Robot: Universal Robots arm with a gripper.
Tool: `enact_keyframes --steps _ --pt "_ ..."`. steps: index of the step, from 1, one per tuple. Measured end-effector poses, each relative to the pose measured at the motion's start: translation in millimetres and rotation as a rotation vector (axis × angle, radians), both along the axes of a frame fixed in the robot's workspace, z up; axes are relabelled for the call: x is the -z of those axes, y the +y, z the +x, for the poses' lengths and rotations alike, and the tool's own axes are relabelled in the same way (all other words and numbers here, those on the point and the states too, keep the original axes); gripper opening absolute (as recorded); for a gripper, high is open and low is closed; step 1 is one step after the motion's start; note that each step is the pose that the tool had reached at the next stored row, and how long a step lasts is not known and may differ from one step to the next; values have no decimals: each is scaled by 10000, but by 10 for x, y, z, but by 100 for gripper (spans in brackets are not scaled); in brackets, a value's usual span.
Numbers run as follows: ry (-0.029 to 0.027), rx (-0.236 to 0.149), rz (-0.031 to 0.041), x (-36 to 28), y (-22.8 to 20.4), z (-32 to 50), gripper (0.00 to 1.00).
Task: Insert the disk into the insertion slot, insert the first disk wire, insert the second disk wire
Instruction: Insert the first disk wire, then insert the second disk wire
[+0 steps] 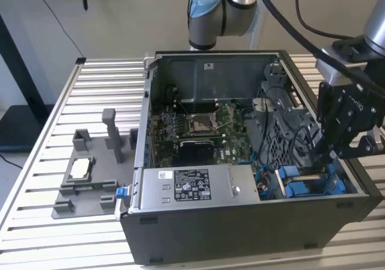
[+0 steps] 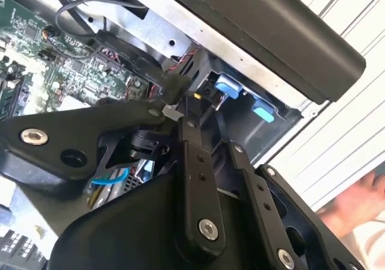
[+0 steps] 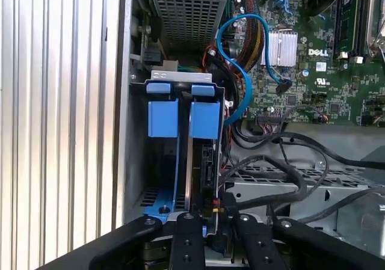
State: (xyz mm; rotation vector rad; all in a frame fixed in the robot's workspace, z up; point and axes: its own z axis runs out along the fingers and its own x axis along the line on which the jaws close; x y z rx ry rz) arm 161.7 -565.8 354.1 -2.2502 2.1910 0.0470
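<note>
Grey holder [image 1: 90,189] is sitting on the tabletop [image 1: 36,162] at the exterior view's left, open computer case [image 1: 240,234] in the middle. Over right, the gripper [image 3: 212,225] is pinching narrow on a black wire plug [image 3: 213,208] right against the disk [image 3: 207,162], which is sitting in its slot [image 3: 180,76].

A workshop or lab bench: an opened computer case [image 1: 240,234] on a slatted aluminium table [image 1: 90,83].
</note>
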Motion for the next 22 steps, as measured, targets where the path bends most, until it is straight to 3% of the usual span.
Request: enact_keyframes --steps 8,11,15,22 --pt "0 0 -2 -313 20 0 27" --pt "-1 0 -1 -323 45 0 27" --pt "-2 0 -66 -321 155 0 27" --pt "14 -1 -68 -321 173 14 27"
